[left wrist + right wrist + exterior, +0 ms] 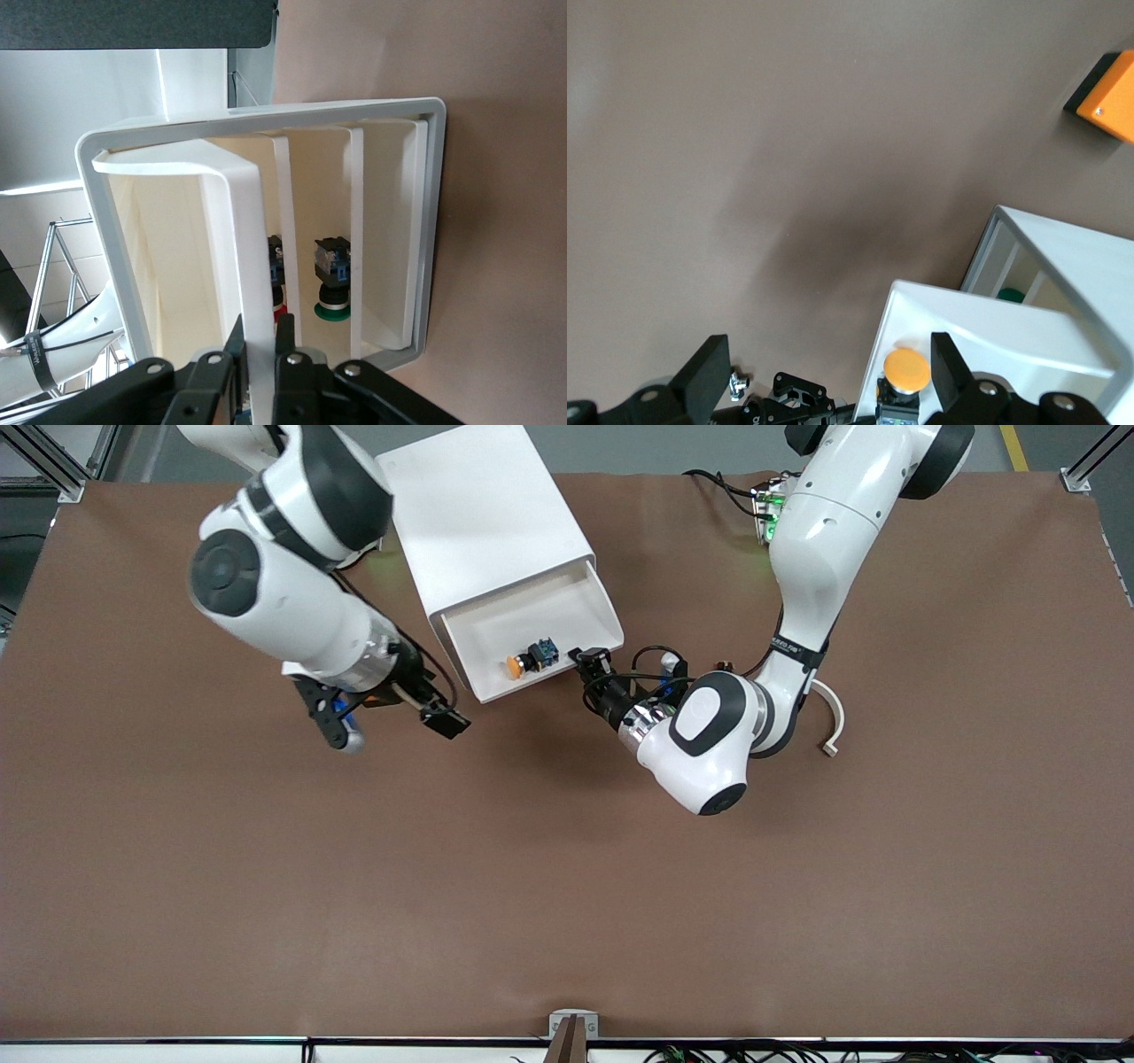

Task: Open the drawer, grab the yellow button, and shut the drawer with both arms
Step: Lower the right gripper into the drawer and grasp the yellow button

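Observation:
The white cabinet (483,514) stands near the robots' bases. Its top drawer (496,624) is pulled out toward the front camera. The orange-capped button (523,662) lies on its side in the drawer, near the drawer's front wall. My left gripper (589,664) is shut on the drawer's front panel (252,230); the left wrist view shows its fingers (285,329) clamping the panel. My right gripper (390,722) is open and empty over the table beside the drawer, toward the right arm's end. In the right wrist view the button (908,369) shows between its fingers (709,363).
A green-capped button (332,305) and a red-capped one sit inside lower compartments of the cabinet. An orange box (1112,97) lies on the brown table. A white curved piece (833,722) lies beside the left arm.

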You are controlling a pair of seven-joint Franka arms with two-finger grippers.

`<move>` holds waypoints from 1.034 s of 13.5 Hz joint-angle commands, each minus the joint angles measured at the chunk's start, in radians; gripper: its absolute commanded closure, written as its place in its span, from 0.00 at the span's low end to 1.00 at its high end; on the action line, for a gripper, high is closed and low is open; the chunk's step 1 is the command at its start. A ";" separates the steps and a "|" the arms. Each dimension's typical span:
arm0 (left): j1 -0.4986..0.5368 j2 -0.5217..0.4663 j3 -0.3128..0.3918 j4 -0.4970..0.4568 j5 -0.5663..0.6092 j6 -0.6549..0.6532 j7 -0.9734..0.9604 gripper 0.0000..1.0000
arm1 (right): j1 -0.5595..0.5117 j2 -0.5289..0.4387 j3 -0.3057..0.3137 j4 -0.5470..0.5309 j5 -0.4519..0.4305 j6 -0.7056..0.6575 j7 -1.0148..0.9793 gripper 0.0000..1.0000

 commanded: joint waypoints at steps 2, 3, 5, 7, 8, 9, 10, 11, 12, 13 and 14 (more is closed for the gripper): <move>-0.011 0.032 0.046 0.031 0.017 0.033 0.073 0.88 | 0.123 0.056 0.007 0.009 -0.142 0.055 0.168 0.00; -0.002 0.030 0.046 0.031 0.017 0.033 0.073 0.87 | 0.147 0.065 0.007 0.003 -0.166 0.060 0.191 0.00; 0.023 0.030 0.046 0.031 0.017 0.027 0.073 0.79 | 0.177 0.067 0.007 -0.032 -0.191 0.103 0.226 0.00; 0.052 0.026 0.040 0.031 0.012 0.027 0.070 0.26 | 0.197 0.065 0.007 -0.072 -0.203 0.137 0.234 0.00; 0.055 0.021 0.041 0.031 0.015 0.020 0.070 0.00 | 0.204 0.065 0.007 -0.079 -0.205 0.138 0.237 0.00; 0.057 0.019 0.043 0.034 0.017 0.020 0.071 0.01 | 0.212 0.064 0.007 -0.082 -0.206 0.140 0.254 0.00; 0.060 0.019 0.043 0.035 0.017 0.020 0.073 0.00 | 0.218 0.065 0.007 -0.085 -0.211 0.140 0.264 0.00; 0.075 0.013 0.043 0.048 0.017 0.020 0.073 0.00 | 0.226 0.065 0.009 -0.092 -0.226 0.141 0.277 0.00; 0.095 0.009 0.043 0.067 0.018 0.020 0.073 0.00 | 0.229 0.065 0.009 -0.105 -0.232 0.155 0.287 0.00; 0.115 0.007 0.044 0.074 0.018 0.020 0.073 0.00 | 0.234 0.065 0.009 -0.121 -0.233 0.175 0.298 0.00; 0.138 0.003 0.046 0.077 0.023 0.020 0.074 0.00 | 0.243 0.064 0.009 -0.134 -0.236 0.199 0.317 0.00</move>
